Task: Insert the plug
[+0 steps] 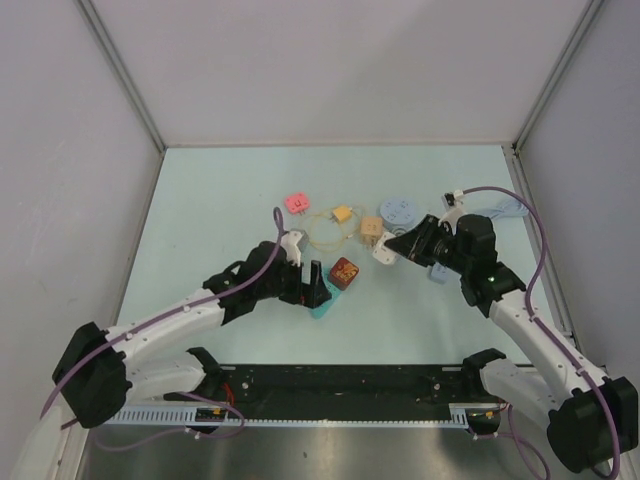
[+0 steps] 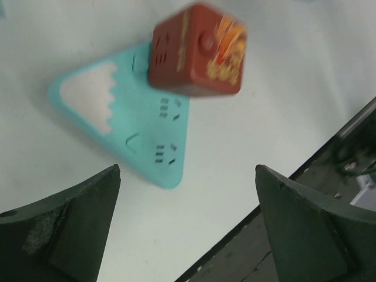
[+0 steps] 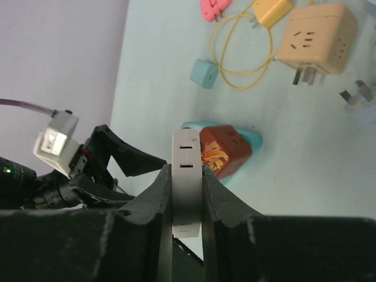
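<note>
**A:** Looking at the right gripper [image 3: 186,176], what has it got?

**B:** Its two dark fingers are clamped on a flat white plastic plug block [image 3: 186,144] with slots on its narrow face. It is off to the right of the teal triangular plastic power strip [image 2: 126,123] and a little beyond it, not touching it.

**A:** And the left gripper [image 2: 188,194]?

**B:** It is spread wide with nothing between the fingers, and it hovers just over the strip's near corner.

**A:** Something already sits on the strip?

**B:** A red-brown cube adapter [image 2: 197,50] with an orange pattern sits on the strip's far corner. It is blurred in the left wrist view, so I cannot tell whether it is fully seated.

**A:** Which step is this, then?

**B:** I'd call it the carry. The plug is grasped but has not reached a socket. The socket groups on the strip's nearer part look free.

**A:** What does the next move need?

**B:** Probably bringing the block over a free socket beside the red cube, prongs down, then pressing straight in. I can't see its prongs, so its orientation needs checking. The strip looks light, so the left gripper may have to pin its edge.

**A:** Any clutter?

**B:** A beige cube adapter [image 3: 317,38] and a yellow corded plug [image 3: 271,9] lie beyond the strip, apart from it.
</note>
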Tool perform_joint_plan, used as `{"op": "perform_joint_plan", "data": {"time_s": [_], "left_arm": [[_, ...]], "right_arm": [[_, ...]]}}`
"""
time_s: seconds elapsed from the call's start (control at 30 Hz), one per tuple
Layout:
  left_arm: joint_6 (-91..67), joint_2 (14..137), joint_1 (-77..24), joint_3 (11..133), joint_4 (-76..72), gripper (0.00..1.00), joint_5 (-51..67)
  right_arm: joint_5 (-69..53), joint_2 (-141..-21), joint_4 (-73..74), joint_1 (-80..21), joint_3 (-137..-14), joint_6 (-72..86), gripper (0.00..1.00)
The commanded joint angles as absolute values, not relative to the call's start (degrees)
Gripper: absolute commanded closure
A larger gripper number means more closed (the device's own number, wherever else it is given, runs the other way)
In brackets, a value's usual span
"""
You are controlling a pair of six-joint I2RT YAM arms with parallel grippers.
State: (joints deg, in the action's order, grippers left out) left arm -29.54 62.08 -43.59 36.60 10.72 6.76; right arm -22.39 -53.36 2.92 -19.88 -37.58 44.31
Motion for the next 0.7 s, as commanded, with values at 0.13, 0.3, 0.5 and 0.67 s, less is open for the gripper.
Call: {"op": "perform_joint_plan", "data": {"time_s": [0.13, 0.3, 0.5, 0.67], "left_arm": [[-24.5, 69.4, -46.2, 32.6, 9.0, 0.03, 11.2], [-24.4, 76.5, -48.5, 35.0, 5.3, 0.11, 12.9], [-25.3, 85.2, -53.3, 41.7, 2.5, 0.12, 12.9], [-26.7, 92.2, -56.1, 51.1, 0.3, 0.12, 14.0]], "right_arm": [[-17.6, -53.6, 16.2, -19.2, -44.0, 33.4, 1.00], [-16.1, -53.3, 19.1, -19.0, -45.6, 30.9, 1.00], [-12.9, -52.5, 22.5, -18.5, -46.7, 29.4, 1.00], [-12.3, -53.4, 26.2, -18.3, -49.6, 27.3, 1.00]]}}
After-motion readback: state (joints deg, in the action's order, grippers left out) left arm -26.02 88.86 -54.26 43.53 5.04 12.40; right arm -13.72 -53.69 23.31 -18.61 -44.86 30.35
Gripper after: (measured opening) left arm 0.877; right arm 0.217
